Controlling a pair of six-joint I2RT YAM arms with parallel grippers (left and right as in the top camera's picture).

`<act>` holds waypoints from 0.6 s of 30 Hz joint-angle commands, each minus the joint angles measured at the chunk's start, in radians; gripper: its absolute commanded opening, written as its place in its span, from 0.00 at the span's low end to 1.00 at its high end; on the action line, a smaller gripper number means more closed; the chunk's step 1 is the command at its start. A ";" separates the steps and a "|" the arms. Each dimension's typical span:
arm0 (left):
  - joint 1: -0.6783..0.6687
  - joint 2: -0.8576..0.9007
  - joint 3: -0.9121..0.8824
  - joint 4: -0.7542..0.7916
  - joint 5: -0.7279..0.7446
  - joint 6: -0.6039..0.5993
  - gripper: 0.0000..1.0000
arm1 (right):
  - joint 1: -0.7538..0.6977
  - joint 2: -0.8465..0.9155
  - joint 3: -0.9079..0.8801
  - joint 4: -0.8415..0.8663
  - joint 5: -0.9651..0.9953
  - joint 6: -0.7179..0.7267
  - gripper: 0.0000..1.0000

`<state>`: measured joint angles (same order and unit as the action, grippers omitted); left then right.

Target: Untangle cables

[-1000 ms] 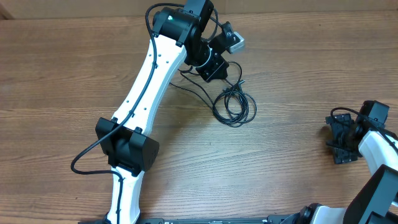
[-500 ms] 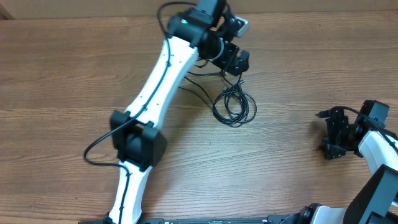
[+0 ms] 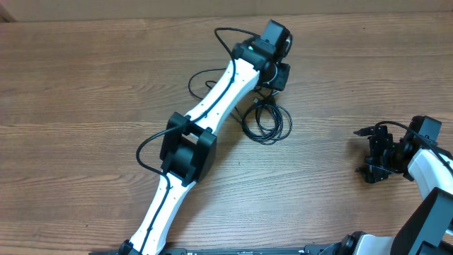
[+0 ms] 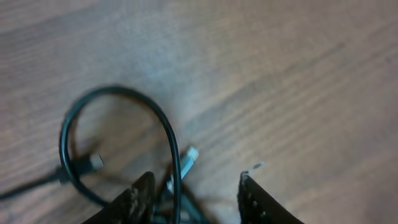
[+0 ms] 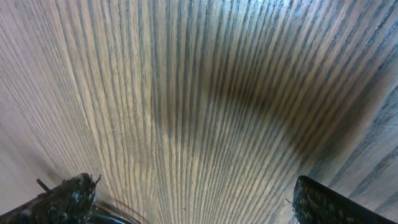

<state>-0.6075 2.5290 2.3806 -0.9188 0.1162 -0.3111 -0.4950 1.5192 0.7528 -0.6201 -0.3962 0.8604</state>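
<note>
Since the left tool [image 4: 196, 194] hangs low over the cables [image 3: 267, 122] with its jaws partly apart, the step in hand reads as picking a strand to pull free; nothing is separated yet.

Left wrist view, nearest first: both fingers [image 4: 140, 198] sit at the bottom edge. One black strand runs up between them, close to the finger on the frame's left and apart from the other, so nothing is clamped. Just beyond lies a silver-tipped plug [image 4: 189, 155]. Past it the strand curls into a loop [image 4: 118, 90] in the left half of the frame, with a second plug [image 4: 94, 163] inside its lower left. Bare surface [image 4: 298, 74] fills the rest.

Next move, as a judgement: close on that single strand or its plug end, then draw it away from the bundle. Taking two strands at once would drag the whole coil.

Pose, overhead view: the left arm [image 3: 185, 145] rises from the bottom edge left of centre, bends at mid-frame and reaches to the upper centre. Its left tool [image 3: 276, 78] points down at the coil's upper edge. A stray strand [image 3: 192, 83] loops out just left of the forearm.

The right tool [image 3: 369, 152] waits at the right edge, well apart from the cables, jaws spread wide and holding nothing. Its wrist view shows only wood grain.
</note>
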 commanded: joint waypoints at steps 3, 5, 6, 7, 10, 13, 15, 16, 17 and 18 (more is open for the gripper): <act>-0.042 0.070 0.004 0.055 -0.163 -0.050 0.36 | 0.004 -0.018 0.012 0.006 -0.008 -0.005 1.00; -0.047 0.095 0.004 0.072 -0.200 -0.074 0.34 | 0.004 -0.018 0.012 0.006 -0.008 -0.005 1.00; -0.048 0.103 0.004 0.079 -0.214 -0.086 0.34 | 0.004 -0.018 0.012 0.006 -0.008 -0.005 1.00; -0.048 0.117 0.004 0.083 -0.223 -0.099 0.34 | 0.004 -0.018 0.012 0.006 -0.008 -0.005 1.00; -0.048 0.134 0.004 0.086 -0.228 -0.125 0.35 | 0.004 -0.018 0.012 0.006 -0.008 -0.005 1.00; -0.048 0.146 0.004 0.098 -0.228 -0.124 0.37 | 0.004 -0.018 0.012 0.006 -0.008 -0.005 1.00; -0.048 0.147 0.004 0.099 -0.228 -0.123 0.39 | 0.004 -0.018 0.012 0.006 -0.008 -0.005 1.00; -0.047 0.147 0.004 0.103 -0.228 -0.123 0.40 | 0.004 -0.018 0.012 0.006 -0.008 -0.005 1.00; -0.047 0.147 0.004 0.114 -0.228 -0.122 0.41 | 0.004 -0.018 0.012 0.006 -0.008 -0.005 1.00; -0.047 0.147 0.005 0.129 -0.228 -0.121 0.41 | 0.004 -0.018 0.012 0.006 -0.008 -0.005 1.00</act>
<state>-0.6594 2.6537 2.3814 -0.8089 -0.0914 -0.4164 -0.4950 1.5192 0.7528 -0.6201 -0.3965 0.8600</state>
